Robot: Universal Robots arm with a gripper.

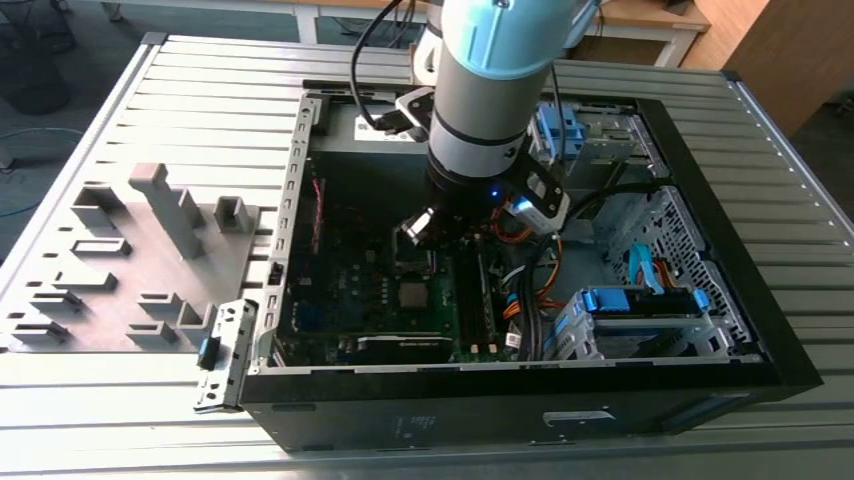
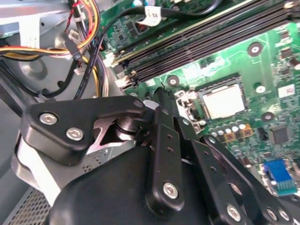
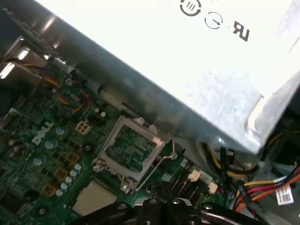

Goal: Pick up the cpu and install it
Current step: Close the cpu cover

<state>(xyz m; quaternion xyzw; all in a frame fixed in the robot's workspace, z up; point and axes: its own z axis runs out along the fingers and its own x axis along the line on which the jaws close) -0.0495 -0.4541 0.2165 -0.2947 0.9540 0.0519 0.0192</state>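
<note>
The cpu (image 2: 224,101) is a small silver-grey square lying flat in its socket on the green motherboard (image 2: 262,56). It also shows in the first wrist view as a pale square (image 3: 93,198) and in the exterior view (image 1: 415,294). The socket's metal retention frame (image 3: 131,147) stands swung up beside the chip, with its wire lever (image 3: 161,161) raised. My gripper (image 2: 166,96) hangs inside the open computer case (image 1: 747,370), just above the board and a short way from the socket. Its black fingers (image 2: 161,136) are pressed together, holding nothing. In the exterior view the gripper (image 1: 424,228) sits over the board's middle.
A large grey power supply (image 3: 187,70) with a white label looms close beside the wrist. Bundles of coloured cables (image 2: 84,28) and memory slots (image 2: 197,42) run near the socket. Blue drive bays (image 1: 641,305) fill the case's right side. A grey parts fixture (image 1: 134,260) lies on the exterior view's left.
</note>
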